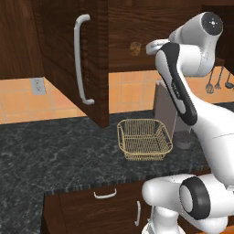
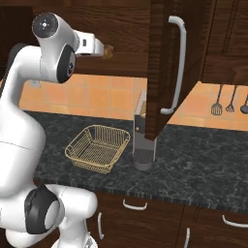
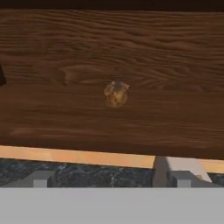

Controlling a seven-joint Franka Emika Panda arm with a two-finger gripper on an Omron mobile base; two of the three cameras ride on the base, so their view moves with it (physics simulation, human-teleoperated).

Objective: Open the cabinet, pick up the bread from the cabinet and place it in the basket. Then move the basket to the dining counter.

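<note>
The cabinet stands open, its left door (image 1: 87, 59) and its right door (image 2: 167, 68) both swung out toward me. The bread (image 1: 135, 48) (image 2: 108, 52) (image 3: 116, 93), a small brown lump, sits on the shelf against the wooden back wall. My gripper (image 1: 148, 47) (image 2: 100, 50) (image 3: 111, 179) is level with the shelf and points at the bread from a short way off. It is open, its tips wide apart with nothing between them. Below it, the golden wire basket (image 1: 144, 139) (image 2: 98, 147) rests empty on the black counter. The dining counter is out of view.
A grey canister-like appliance (image 2: 144, 140) (image 1: 167, 109) stands on the black granite counter (image 1: 55, 151) just right of the basket, under the right door. Utensils (image 2: 230, 104) hang on the tiled wall at the right. Drawers (image 1: 105, 194) run below the counter edge.
</note>
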